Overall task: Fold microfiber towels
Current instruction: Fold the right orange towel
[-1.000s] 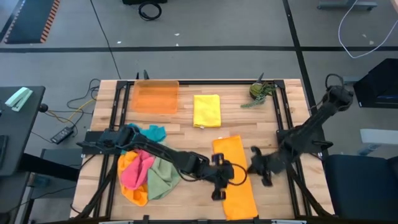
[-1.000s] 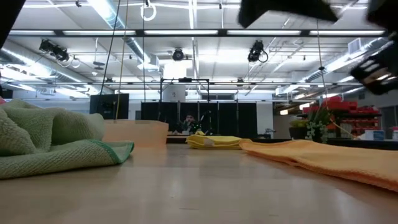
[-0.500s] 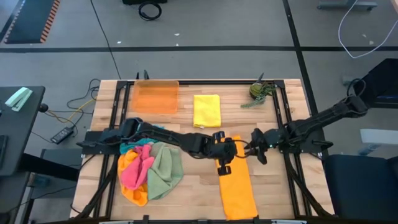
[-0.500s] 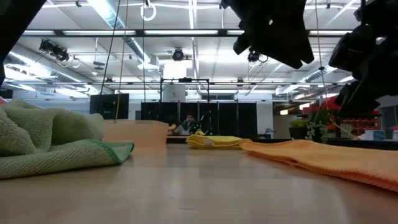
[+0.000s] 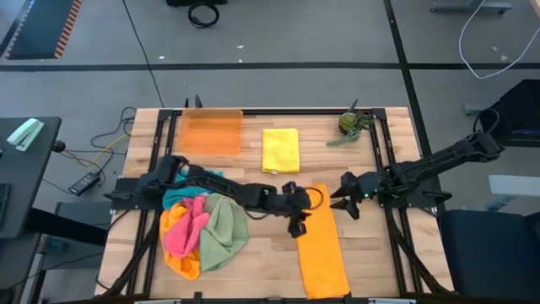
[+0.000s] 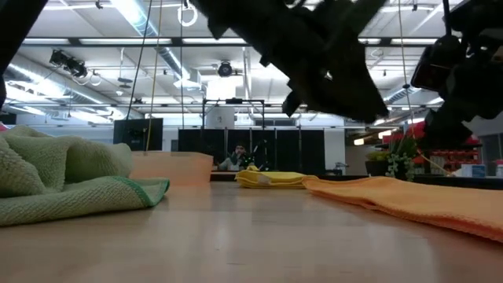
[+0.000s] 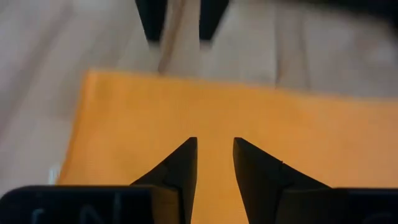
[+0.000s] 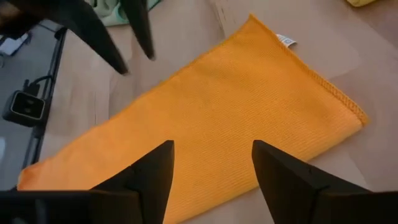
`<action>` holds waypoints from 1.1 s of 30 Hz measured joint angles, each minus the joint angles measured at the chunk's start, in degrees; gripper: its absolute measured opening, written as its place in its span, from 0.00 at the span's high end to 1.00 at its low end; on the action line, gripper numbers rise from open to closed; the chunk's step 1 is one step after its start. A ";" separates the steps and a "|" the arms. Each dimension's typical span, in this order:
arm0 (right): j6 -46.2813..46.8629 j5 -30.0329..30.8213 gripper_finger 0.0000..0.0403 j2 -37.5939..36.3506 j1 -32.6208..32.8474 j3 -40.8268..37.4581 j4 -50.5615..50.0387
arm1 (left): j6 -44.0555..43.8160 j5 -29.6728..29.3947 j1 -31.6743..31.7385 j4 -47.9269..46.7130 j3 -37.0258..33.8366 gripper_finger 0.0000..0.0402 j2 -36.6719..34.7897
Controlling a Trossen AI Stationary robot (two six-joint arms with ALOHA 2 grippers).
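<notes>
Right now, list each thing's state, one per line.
orange towel: folded in a long strip, flat, released
yellow towel: folded, flat
towel pile: crumpled, unfolded
orange tray: empty
left end effector: empty, fingers slightly apart
right end effector: open, empty

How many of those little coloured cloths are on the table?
6 visible: a folded yellow towel at the table's far middle, an orange towel half-folded near the grippers, and a heap of teal, pink, green and orange ones. The heap may hide more.
</notes>
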 joint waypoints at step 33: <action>8.73 7.79 0.44 21.51 -10.29 0.09 9.05 | -26.19 -4.47 6.75 19.24 -23.72 0.43 -3.47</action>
